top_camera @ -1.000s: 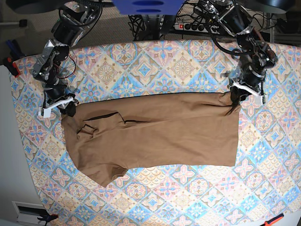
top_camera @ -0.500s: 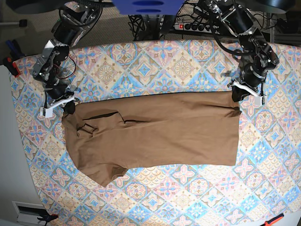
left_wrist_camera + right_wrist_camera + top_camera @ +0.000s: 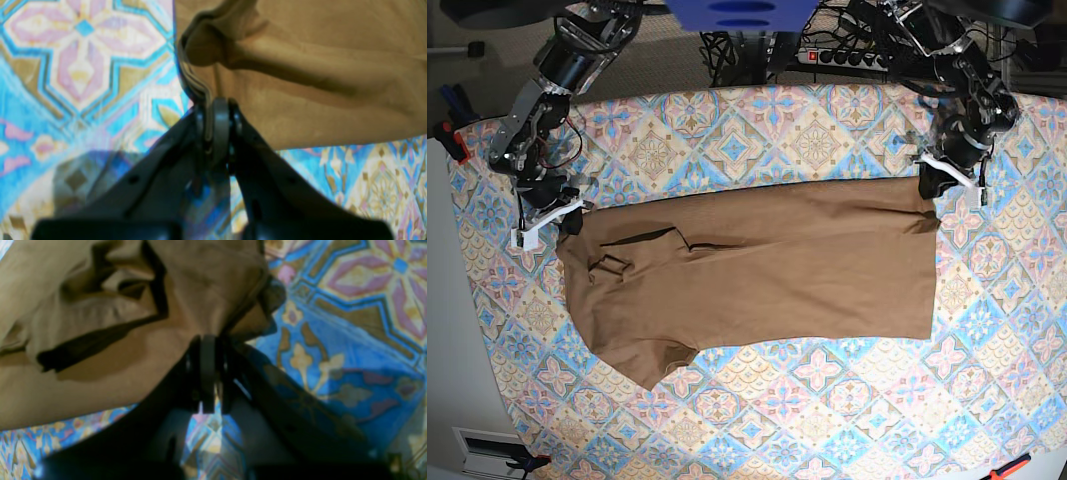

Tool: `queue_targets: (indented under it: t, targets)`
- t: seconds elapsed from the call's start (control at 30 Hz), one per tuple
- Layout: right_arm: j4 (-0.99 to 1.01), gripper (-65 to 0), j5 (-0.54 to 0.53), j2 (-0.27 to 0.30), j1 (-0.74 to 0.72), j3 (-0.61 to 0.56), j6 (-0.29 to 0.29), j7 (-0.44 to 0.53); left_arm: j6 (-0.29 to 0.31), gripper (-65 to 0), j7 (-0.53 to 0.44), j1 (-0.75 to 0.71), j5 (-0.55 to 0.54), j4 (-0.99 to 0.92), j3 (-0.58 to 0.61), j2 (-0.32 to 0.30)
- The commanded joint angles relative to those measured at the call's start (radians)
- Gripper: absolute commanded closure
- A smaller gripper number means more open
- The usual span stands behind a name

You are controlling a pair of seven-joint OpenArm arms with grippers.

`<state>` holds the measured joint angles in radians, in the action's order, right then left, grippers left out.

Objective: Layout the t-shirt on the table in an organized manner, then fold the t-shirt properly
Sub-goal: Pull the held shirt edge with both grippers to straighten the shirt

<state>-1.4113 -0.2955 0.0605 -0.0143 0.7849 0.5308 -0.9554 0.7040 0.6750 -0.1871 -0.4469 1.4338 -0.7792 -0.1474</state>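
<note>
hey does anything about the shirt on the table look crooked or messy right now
Yes. The t-shirt lies folded lengthwise, but its collar end is rumpled, with one sleeve jutting out askew below. Both far corners are bunched where the left gripper and right gripper pinch them.

Both wrist views are pretty blurred, and the t-shirt (image 3: pixel 317 73) gets cut off by the edges there; its white tag can't be made out anywhere.

A: Left gripper (image 3: pixel 213 110)?
B: Jaws pinched together on a shirt (image 3: pixel 757 270) corner, arm reaching down from the far edge.
A: Right gripper (image 3: pixel 206 350)?
B: Same: jaws clamped on cloth at the opposite corner, wrist angled down.
</note>
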Motion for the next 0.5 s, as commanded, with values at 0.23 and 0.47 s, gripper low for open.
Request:
queue_targets:
  t: [0.23, 0.47]
  targets:
    - [-0.092, 0.0, -0.017, 0.009, 0.084, 0.005, 0.004, 0.011, -0.006, 0.0, 0.051, -0.065, 0.044, 0.008, -0.001, -0.027]
    - [-0.164, 0.0, -0.017, 0.006, 0.124, 0.069, 0.004, 0.003, -0.006, 0.0, 0.051, -0.117, 0.053, 0.008, -0.001, -0.036]
